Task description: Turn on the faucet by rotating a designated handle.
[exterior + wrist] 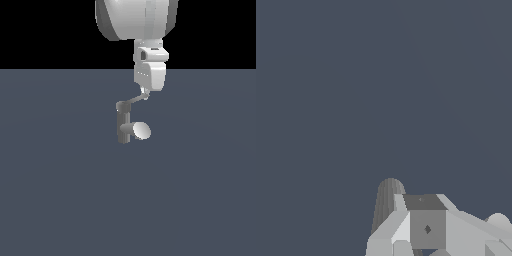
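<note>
It was a bare simulated scene: a flat, featureless slate-grey floor (60,200) under a plain black backdrop (45,30), without furnishings.

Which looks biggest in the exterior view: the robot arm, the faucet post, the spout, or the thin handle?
1. Robot arm, by far.
2. Faucet post.
3. Spout, shorter but thick.
4. Handle, slimmest; about as long as the spout, so those two are close.

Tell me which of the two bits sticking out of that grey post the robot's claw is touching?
The handle, the thin bar at the faucet's top; the gripper meets its tip. The thick spout lower down is untouched.
</note>
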`<state>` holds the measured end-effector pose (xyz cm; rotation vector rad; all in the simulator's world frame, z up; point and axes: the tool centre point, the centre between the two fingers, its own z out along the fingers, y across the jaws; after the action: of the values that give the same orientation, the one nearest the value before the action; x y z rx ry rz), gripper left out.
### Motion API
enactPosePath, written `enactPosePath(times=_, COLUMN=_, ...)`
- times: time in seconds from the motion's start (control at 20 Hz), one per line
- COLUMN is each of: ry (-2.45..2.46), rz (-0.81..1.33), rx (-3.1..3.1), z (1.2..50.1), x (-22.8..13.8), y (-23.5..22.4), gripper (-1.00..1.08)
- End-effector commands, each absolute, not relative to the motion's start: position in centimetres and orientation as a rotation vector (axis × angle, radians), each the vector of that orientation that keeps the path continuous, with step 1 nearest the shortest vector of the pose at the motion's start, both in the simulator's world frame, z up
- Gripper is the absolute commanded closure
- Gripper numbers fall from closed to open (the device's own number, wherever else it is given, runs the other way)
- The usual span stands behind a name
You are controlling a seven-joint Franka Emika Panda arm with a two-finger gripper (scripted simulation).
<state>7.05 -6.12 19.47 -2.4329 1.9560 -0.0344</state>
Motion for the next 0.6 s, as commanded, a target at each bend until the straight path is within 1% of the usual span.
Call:
enactPosePath(times=0.0, ry=1.957, rz=-0.032, rx=-2.434, z=19.4, x=7.0, y=-6.1, gripper=1.08)
enactPosePath(times=0.55, ry=1.971, rz=-0.018, rx=-2.433, z=18.8, x=3.5, y=-5.2, gripper=1.08)
